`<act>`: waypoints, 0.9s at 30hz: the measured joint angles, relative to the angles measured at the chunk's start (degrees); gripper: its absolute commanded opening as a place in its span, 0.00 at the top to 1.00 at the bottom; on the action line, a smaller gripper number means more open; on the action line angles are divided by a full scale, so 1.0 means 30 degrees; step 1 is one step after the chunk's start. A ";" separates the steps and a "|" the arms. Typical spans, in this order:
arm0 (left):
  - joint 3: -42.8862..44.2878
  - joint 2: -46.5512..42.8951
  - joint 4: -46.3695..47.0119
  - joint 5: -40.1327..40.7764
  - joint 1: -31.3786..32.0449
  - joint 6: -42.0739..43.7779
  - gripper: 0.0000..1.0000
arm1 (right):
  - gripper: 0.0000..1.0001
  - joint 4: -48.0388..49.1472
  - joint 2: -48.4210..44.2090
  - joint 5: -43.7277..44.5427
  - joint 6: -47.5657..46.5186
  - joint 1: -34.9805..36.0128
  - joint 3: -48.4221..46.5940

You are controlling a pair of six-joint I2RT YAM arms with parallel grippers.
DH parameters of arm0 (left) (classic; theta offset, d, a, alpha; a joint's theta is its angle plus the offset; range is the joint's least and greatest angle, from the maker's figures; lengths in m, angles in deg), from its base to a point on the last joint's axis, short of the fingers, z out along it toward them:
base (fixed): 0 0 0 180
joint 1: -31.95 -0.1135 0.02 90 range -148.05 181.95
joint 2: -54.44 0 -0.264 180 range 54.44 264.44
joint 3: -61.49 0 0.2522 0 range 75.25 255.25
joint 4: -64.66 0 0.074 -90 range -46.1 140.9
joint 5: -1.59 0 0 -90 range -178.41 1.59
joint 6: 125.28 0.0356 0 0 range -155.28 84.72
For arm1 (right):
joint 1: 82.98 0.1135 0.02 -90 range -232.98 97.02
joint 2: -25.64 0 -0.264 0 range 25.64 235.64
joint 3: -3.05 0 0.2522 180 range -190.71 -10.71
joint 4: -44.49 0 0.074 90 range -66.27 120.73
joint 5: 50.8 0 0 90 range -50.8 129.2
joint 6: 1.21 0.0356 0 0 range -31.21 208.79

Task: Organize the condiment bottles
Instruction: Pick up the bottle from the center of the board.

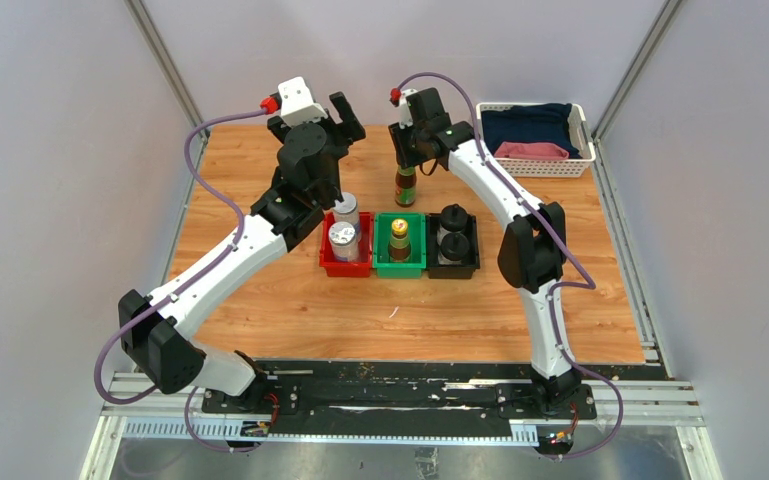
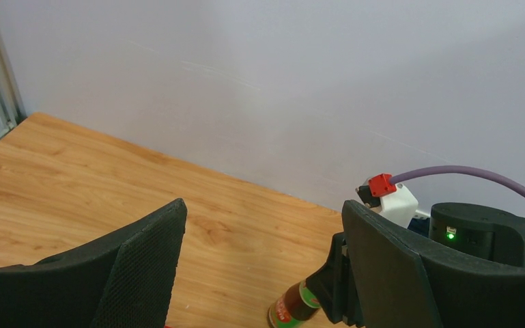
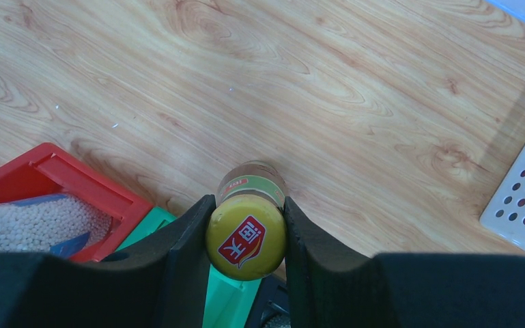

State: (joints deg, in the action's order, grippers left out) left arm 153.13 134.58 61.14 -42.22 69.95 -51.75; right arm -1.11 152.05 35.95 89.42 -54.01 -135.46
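Tabletop of pale wood (image 1: 260,300) carries everything, with the two arms rising from its near edge. The left arm reaches up and over the far-left side of the bins. The left gripper (image 2: 263,208) is raised off the table with its jaws standing wide apart and nothing between them; its wrist view looks across bare wood toward the back wall.

The right arm bends in from the right. The right gripper (image 3: 248,205) slants down with its pads (image 3: 190,239) clamped on the yellow cap of a brown bottle (image 3: 246,239). That bottle is upright, just behind the green bin; whether its base rests on the wood or hangs above it cannot be told.

At the far right corner sits a white perforated basket (image 1: 582,160) holding dark blue and pink cloth.

Three small bins stand side by side, touching, at the middle of the table. The red bin (image 1: 327,262) is on the left and holds two silver-lidded jars, one (image 1: 345,240) nearer and one (image 1: 347,208) behind it. The green bin (image 1: 400,268) in the middle holds a second brown bottle with a yellow cap (image 1: 399,240), upright, with room left behind it. The black bin (image 1: 454,268) on the right holds two bottles with black domed caps, one (image 1: 452,243) in front of the other (image 1: 452,217).
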 measured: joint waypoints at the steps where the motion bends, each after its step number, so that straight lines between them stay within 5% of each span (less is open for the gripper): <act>1: 0.0000 0.0000 0.0000 0.0000 0.0000 0.0007 0.13 | 1.00 -0.0066 0.0000 -0.0007 0.0000 0.0000 -0.0022; 27: 0.0000 0.0000 0.0000 0.0036 0.0000 0.0204 0.13 | 1.00 -0.0787 0.0000 -0.0117 -0.0656 0.0000 -0.0364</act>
State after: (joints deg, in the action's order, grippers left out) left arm 153.13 134.58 61.14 -42.11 69.95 -51.14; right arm -3.47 152.05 35.60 87.45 -54.01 -136.55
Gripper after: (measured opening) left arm 0.870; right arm 0.416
